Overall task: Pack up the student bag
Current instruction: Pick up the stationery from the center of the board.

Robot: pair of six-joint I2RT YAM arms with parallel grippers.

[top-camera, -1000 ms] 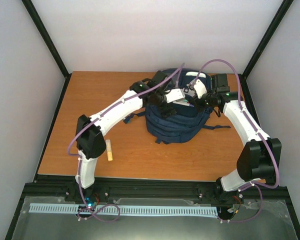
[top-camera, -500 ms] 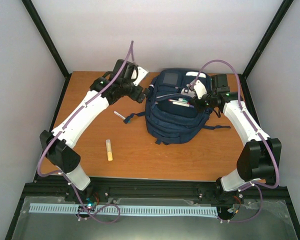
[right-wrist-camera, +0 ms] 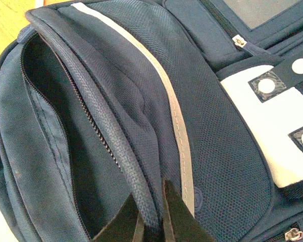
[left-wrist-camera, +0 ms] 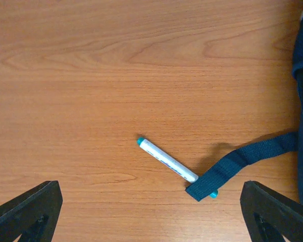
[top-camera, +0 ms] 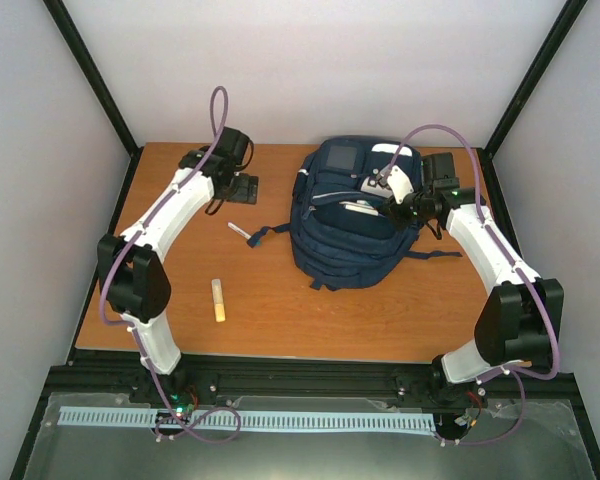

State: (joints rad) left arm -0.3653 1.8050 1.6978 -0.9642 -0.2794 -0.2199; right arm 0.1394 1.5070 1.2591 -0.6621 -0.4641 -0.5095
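R gripper (right-wrist-camera: 150, 214) pinches student bag's (right-wrist-camera: 207, 151) zipper rim, pocket inside too dark to read; L gripper (top-camera: 237, 188) hangs wide open near pen (left-wrist-camera: 166, 160), strap lying across it near one end.

You're looking at a lab test cell — bare white panels (top-camera: 310, 70), black frame posts (top-camera: 91, 75), one wooden table (top-camera: 270, 305).

Wooden table (top-camera: 310, 320), orange-brown grain. 3 pale grey walls (top-camera: 320, 60). Black frame posts (top-camera: 92, 75) in corners. Even light.
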